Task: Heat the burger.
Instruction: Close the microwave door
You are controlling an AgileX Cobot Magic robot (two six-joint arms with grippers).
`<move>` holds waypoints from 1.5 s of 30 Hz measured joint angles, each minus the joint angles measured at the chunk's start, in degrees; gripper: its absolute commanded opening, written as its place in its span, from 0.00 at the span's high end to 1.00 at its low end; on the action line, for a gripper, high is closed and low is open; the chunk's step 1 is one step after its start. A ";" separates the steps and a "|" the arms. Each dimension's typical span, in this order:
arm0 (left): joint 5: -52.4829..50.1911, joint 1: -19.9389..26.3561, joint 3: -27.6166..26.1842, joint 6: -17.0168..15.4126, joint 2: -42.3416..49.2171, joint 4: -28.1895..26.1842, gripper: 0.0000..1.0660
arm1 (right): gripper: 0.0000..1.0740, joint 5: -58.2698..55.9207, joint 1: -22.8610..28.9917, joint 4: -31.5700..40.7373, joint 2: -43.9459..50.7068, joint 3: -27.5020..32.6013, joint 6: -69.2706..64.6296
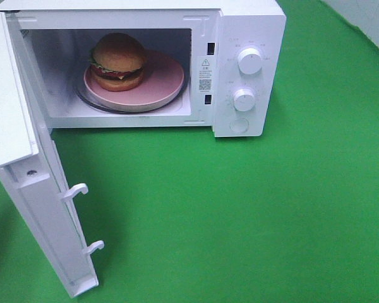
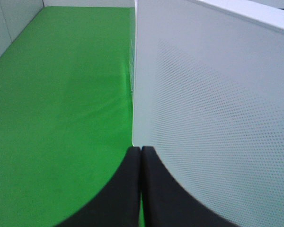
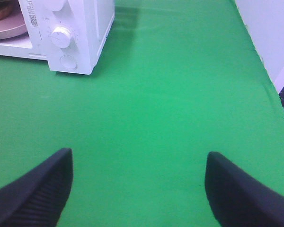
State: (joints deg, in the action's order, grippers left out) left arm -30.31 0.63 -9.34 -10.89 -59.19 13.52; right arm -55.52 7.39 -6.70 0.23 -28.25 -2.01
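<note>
The burger [image 1: 118, 61] sits on a pink plate [image 1: 161, 85] inside the white microwave [image 1: 249, 25], on the left part of the plate. The microwave door [image 1: 12, 126] stands swung wide open toward the front left. In the left wrist view my left gripper [image 2: 140, 151] is shut with nothing in it, its tips right at the edge of the door's dotted outer face [image 2: 217, 118]. My right gripper [image 3: 138, 153] hangs open and empty over the green cloth, well off to the right front of the microwave [image 3: 85, 38]. Neither arm shows in the exterior high view.
Two round knobs [image 1: 250, 61] [image 1: 244, 99] and a round button [image 1: 239, 125] are on the microwave's right panel. Two latch hooks [image 1: 76, 189] stick out of the door's edge. Green cloth [image 1: 240, 208] covers the table; a pale wall [image 3: 270, 33] borders its right side.
</note>
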 measured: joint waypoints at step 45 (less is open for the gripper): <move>-19.31 -13.69 -10.14 -3.55 -33.12 1.55 1.00 | 0.30 0.00 0.00 0.00 0.00 0.00 -0.06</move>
State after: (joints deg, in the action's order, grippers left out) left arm -49.62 -13.06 -19.48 -14.44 -92.30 15.07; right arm -55.52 7.39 -6.70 0.23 -28.25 -2.06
